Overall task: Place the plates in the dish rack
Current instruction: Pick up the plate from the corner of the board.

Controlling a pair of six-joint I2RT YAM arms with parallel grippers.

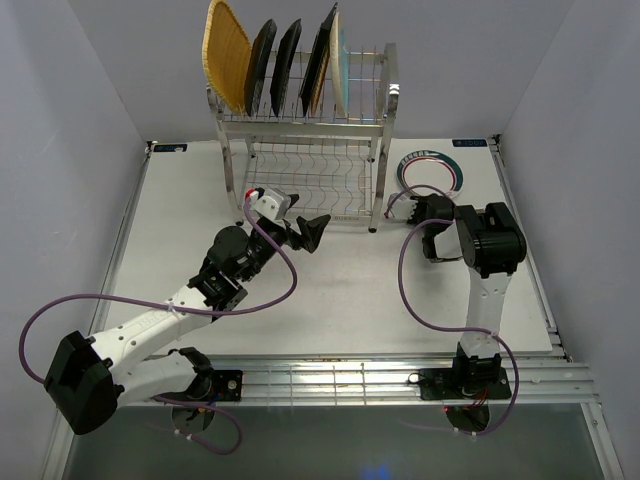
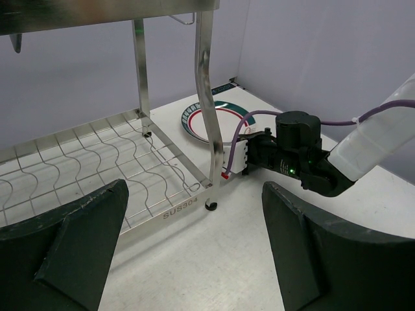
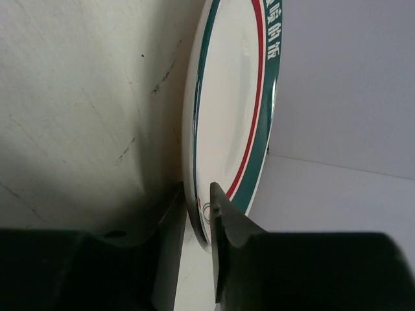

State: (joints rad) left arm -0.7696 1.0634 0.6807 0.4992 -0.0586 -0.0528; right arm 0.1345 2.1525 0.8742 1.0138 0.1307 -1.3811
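L claw point(image 1: 308, 233) point(image 2: 194, 214): fingers wide apart, nothing in them. Parked high over table point(image 1: 330, 300), just short of dish rack's point(image 1: 310, 180) point(image 2: 206, 97) bottom shelf. Prob. idling out of the way, since the only loose plate lay on the other arm's side.

R claw point(image 1: 415, 207) point(image 3: 198, 194): jaws nearly together, one finger each side of teal-rimmed plate's point(image 1: 432, 170) point(image 2: 191, 123) point(image 3: 227, 97) near rim, looked pinched on it. Edge grip made sense: plate lay flat on table, so the rim was the only part a narrow claw could bite. Plate stretched out ahead of R claw, its rest not lifted as far as top view showed.

Rack stood beyond L claw and off to R claw's left, corner post just beside the plate. Other plates point(image 1: 285, 62) stood on edge in top tier slots, above and beyond both claws. Judged: last plate left to load.
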